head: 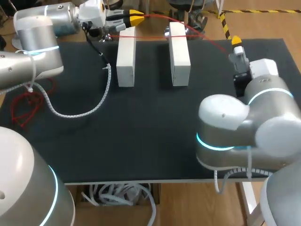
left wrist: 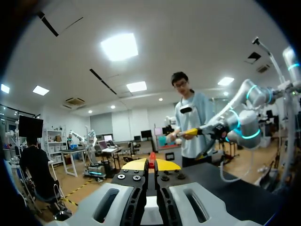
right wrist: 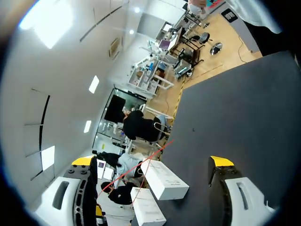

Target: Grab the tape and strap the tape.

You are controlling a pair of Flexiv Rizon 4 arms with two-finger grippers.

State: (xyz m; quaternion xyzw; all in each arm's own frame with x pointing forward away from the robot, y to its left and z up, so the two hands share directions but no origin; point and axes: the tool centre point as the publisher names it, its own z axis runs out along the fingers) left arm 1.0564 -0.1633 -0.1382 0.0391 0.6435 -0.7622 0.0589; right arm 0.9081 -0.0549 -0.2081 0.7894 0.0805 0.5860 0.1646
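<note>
- My left gripper point(head: 136, 19) point(left wrist: 150, 165) hangs over the far edge of the black table point(head: 141, 132). Its yellow tips are pressed nearly together, with the red tape point(head: 157, 17) point(left wrist: 151, 159) pinched between them.
- From that grip the tape bows off to the right in a curve, while another strand runs as a thin taut line across the far ends of the two white blocks, the left white block point(head: 126, 56) and the right white block point(head: 179, 54). The curved strand then slants down towards my right side.
- The two blocks lie side by side on the table with a gap between them.
- My right gripper point(head: 237, 44) point(right wrist: 151, 161) is near the table's far right corner, fingers spread wide and holding nothing.
- In the right wrist view the tape point(right wrist: 141, 165) passes ahead of those open fingers, over the blocks, touching neither finger.
- A coiled white cable point(head: 75, 113) from my left arm trails across the table.
</note>
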